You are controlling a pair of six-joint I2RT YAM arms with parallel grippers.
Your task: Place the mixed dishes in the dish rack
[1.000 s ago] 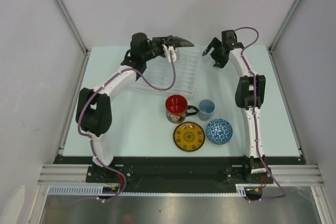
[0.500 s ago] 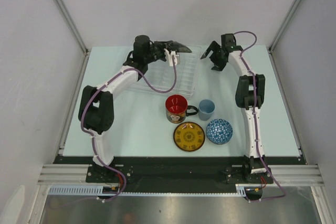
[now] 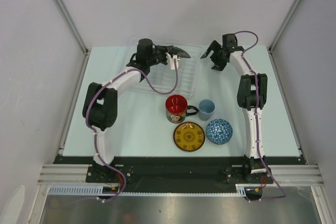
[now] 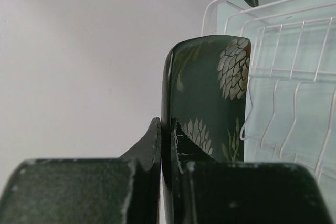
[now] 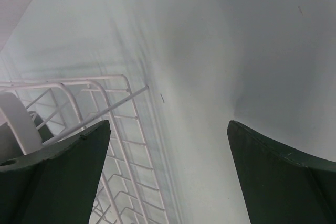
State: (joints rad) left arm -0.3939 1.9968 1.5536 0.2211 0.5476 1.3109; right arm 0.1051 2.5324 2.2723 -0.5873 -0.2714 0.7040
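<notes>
The left gripper pinches the black square floral plate by one edge. It holds the plate on edge over the far side of the white wire dish rack, its length running left to right. The rack's slots lie just beside and below it. The right gripper hangs spread and empty right of the rack. The plate's lower edge hides behind the left gripper; contact is unclear.

The left arm and right arm reach to the far edge, left gripper clamped on the plate, right gripper spread wide.
</notes>
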